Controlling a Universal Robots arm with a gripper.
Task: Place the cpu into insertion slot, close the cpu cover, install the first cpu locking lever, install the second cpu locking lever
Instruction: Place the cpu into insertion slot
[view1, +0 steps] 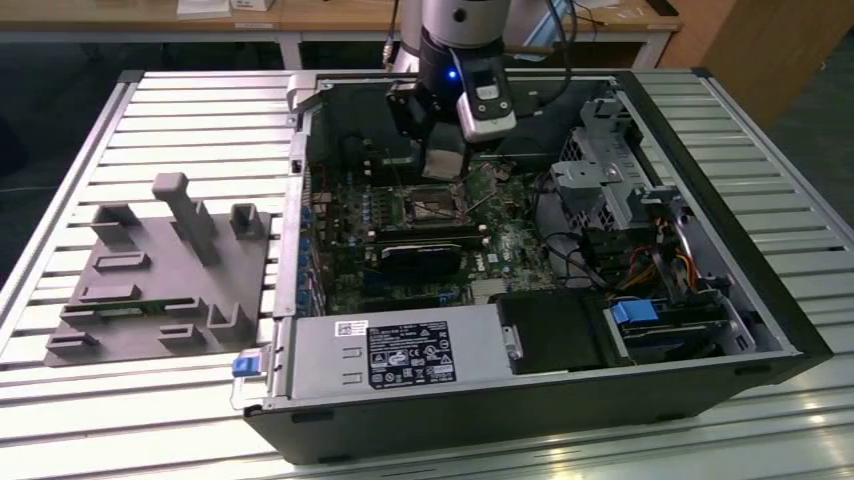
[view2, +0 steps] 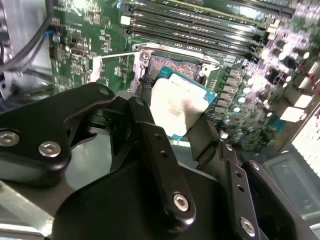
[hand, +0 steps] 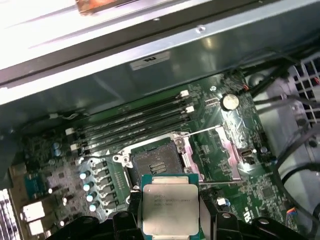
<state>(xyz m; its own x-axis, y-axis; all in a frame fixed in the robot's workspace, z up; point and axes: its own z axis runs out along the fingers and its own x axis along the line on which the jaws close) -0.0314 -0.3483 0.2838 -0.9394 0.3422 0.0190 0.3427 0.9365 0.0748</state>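
My gripper (view1: 445, 165) hangs inside the open computer case, just above the insertion slot (view1: 434, 206). It is shut on the cpu (hand: 170, 210), a flat square chip with a silver top, gripped by two opposite edges. In the first wrist view the insertion slot (hand: 155, 162) lies uncovered just beyond the chip, dark in the centre with a metal rim. The cpu cover (hand: 225, 150) is flipped open beside it, with a thin wire lever (hand: 205, 131) along its edge. In the second wrist view the cpu (view2: 177, 107) sits tilted between the black fingers (view2: 145, 107), over the insertion slot (view2: 172, 65).
Long black memory slots (hand: 135, 122) run beside the socket. The case walls (view1: 300, 200) enclose the board, with a drive cage (view1: 601, 180) and cables on the exterior view's right. A power supply (view1: 387, 350) sits in front. A grey fixture (view1: 160, 270) stands outside on the slatted table.
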